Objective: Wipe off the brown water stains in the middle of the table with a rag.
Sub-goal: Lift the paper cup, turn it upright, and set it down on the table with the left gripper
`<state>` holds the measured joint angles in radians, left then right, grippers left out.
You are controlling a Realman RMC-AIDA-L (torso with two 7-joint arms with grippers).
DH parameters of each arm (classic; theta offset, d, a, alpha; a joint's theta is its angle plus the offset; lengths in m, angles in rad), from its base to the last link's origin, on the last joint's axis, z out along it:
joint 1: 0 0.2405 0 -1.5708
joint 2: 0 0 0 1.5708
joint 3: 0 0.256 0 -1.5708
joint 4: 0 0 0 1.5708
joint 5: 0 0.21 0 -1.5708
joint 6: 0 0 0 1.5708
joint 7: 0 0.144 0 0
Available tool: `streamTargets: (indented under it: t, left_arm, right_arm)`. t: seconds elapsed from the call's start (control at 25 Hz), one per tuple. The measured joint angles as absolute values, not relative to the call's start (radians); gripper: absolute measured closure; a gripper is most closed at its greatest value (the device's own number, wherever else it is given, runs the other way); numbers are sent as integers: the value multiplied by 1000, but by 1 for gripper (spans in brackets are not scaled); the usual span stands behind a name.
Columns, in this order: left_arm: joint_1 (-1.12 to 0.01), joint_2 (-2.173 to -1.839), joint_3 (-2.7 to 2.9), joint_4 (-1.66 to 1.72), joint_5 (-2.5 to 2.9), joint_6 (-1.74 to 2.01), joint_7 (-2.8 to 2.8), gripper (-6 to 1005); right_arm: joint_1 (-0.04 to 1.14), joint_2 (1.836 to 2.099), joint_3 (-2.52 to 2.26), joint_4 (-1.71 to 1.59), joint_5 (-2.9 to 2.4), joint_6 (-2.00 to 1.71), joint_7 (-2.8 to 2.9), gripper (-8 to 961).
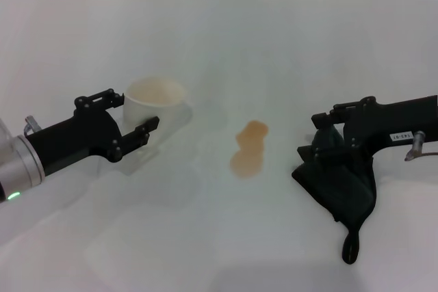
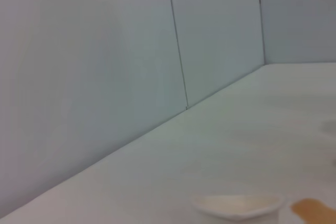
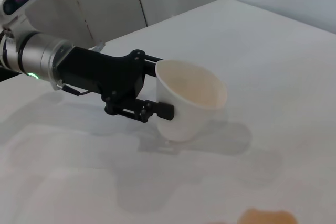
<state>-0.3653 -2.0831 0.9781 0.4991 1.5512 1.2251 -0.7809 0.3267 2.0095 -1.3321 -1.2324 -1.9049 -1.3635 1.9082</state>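
One stain [image 1: 249,148], one rag [image 1: 339,176], one white cup [image 1: 155,102] on bench [image 1: 219,46].
Right pincer [image 1: 320,143] open over rag right of stain; left pincer [image 1: 133,115] spread around cup.

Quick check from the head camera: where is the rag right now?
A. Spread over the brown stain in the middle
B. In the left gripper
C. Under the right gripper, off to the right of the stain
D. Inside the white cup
C: the rag bunches under the right gripper, apart from the brown water stains, which lie uncovered on the table; the left gripper is at the white cup.
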Motion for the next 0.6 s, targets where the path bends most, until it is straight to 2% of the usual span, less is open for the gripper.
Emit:
streamTargets:
  t: [0.6]
  left_arm:
    - [-362,-2086,983,475,1547,1212,-749,410]
  right_arm:
    - [326,2010,-1346,-1233,-1905,-1361,1907,230]
